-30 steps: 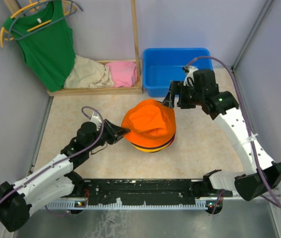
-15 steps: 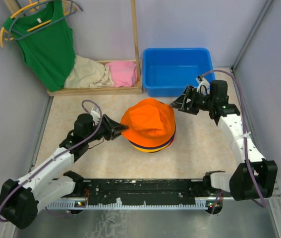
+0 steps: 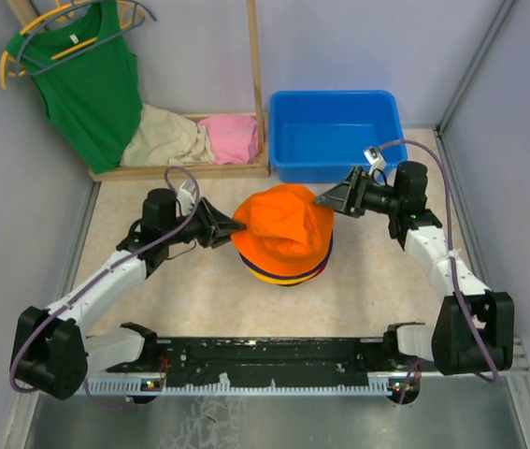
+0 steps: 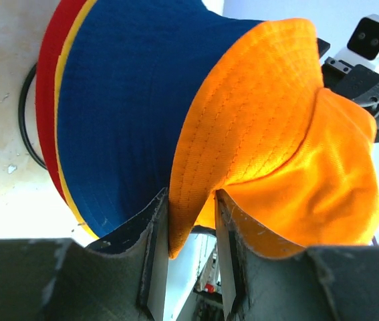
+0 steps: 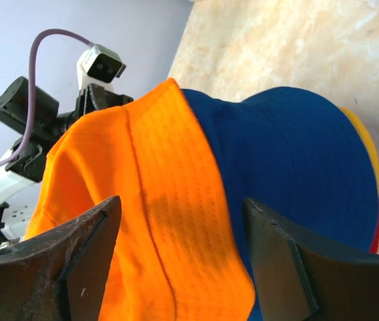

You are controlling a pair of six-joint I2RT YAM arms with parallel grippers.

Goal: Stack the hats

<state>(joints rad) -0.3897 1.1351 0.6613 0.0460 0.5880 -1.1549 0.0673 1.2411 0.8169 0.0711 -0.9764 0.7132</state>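
The hats sit in one pile mid-table. The bright orange hat (image 3: 283, 229) is on top, loosely draped, over the navy (image 4: 129, 100), yellow-orange (image 4: 61, 87) and red (image 4: 45, 120) hats, whose brims show as stripes below. My left gripper (image 3: 230, 227) is at the pile's left side, part open around the orange hat's brim (image 4: 190, 200). My right gripper (image 3: 325, 199) is open at the pile's upper right. In the right wrist view its jaws (image 5: 181, 204) straddle the orange brim (image 5: 142, 187) without touching, with the navy hat (image 5: 289, 167) beside it.
A blue bin (image 3: 335, 131) stands behind the pile, close to the right arm. A wooden rack (image 3: 255, 84) at the back left holds a green tank top (image 3: 92, 79) and folded beige (image 3: 166, 138) and pink (image 3: 230, 138) clothes.
My right gripper has come down from beside the bin to the orange hat's right brim. My left gripper has moved farther back along the pile's left side, its jaws around the brim.
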